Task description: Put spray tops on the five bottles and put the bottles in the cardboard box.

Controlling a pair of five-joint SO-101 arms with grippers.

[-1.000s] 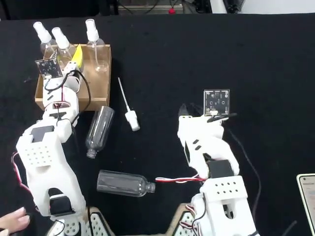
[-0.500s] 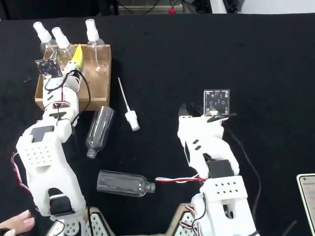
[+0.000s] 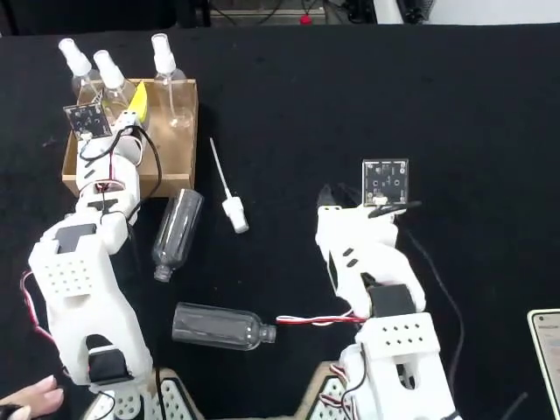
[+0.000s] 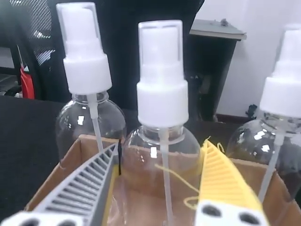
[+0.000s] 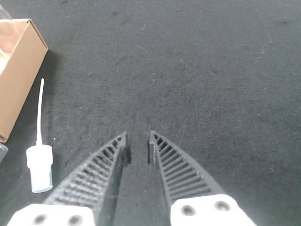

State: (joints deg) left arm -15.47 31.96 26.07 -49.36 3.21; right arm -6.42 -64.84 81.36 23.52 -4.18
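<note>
My left claw (image 4: 162,145) hangs over the cardboard box (image 3: 171,156), its grey and yellow fingers spread to either side of the middle capped bottle (image 4: 160,162). I cannot tell whether the fingers touch the glass. That bottle stands upright inside the box with a spray top on it. Two more capped bottles stand with it, one on the grey finger's side (image 4: 89,117) and one on the yellow finger's side (image 4: 277,136).

My right claw (image 5: 138,142) sits low over the black table (image 3: 455,105), well apart from the box, its two dark fingers drawn close with a narrow gap at the tips and nothing between them.

A loose spray top (image 3: 233,208) lies on the cloth between the box and the right claw. Two uncapped bottles lie on their sides, one just beside the box's near edge (image 3: 175,232), the other nearer the arm bases (image 3: 219,325).
</note>
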